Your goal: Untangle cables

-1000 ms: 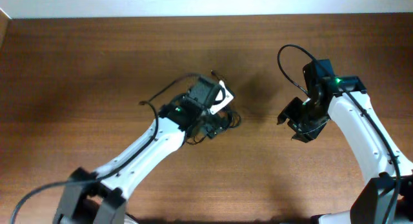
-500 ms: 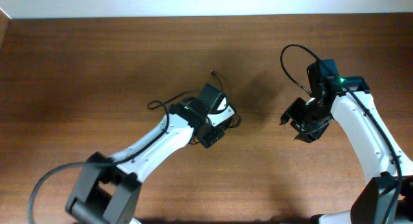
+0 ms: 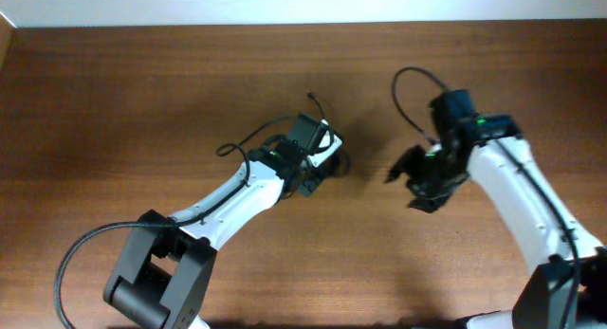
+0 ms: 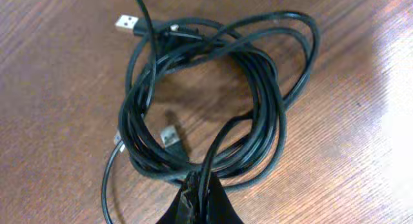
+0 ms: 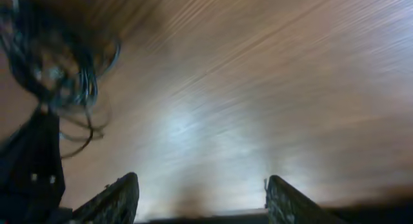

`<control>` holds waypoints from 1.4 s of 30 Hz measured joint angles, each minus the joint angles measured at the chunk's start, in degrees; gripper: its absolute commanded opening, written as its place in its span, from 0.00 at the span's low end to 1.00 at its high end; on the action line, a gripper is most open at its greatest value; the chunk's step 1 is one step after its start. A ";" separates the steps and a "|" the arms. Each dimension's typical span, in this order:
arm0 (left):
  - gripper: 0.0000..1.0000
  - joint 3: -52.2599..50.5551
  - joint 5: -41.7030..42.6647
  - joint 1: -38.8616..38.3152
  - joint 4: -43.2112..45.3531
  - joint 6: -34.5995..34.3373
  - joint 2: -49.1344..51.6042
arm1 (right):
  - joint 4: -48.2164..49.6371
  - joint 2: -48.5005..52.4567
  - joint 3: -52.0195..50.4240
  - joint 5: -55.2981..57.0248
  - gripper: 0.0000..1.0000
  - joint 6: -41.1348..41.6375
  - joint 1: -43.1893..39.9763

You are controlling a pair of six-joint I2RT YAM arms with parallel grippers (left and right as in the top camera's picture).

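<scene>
Left fingers (image 4: 193, 204): pressed together at the bottom edge of the left wrist view, pinching a strand at the near rim of the cables. A strand rises from the tips and curves up into the coil.
Cables (image 4: 274, 117): thin black cords lying in a loose, tangled ring on the surface, just ahead of the left fingers. Several loops overlap and cross, most densely at the far side of the ring.
USB plug (image 4: 127, 22): silvery, lying flat on the wood beyond the coil, ahead and to the left of the left fingers, just outside the loops.
Small plug (image 4: 170, 136): silvery, lying inside the ring, a little ahead and left of the left fingertips.
Right fingers (image 5: 119, 198): spread apart with nothing between them and only bare wood ahead. The right wrist view is smeared by motion blur.
Cables from the right side: a blurred dark tangle (image 5: 58, 62) far ahead and to the left of the right fingers, well apart from them.
Overhead: the left arm (image 3: 228, 201) covers most of the bundle. One thin strand (image 3: 314, 105) pokes out past its wrist. The right arm (image 3: 512, 196) holds its fingers to the side of the bundle, with a gap of bare wood between.
Surface (image 3: 142, 92): brown wood with visible grain.
</scene>
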 measured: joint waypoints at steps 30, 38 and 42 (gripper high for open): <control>0.00 0.00 9.86 -0.94 2.38 -41.00 0.00 | 14.45 0.42 -10.14 -7.23 0.63 11.61 1.95; 0.59 0.00 6.19 -0.94 2.62 -40.59 2.73 | 28.55 0.42 -14.21 -6.12 0.63 21.77 7.08; 0.94 0.02 5.97 -0.81 2.58 -40.06 3.41 | 29.73 0.42 -14.21 -4.42 0.63 24.04 7.08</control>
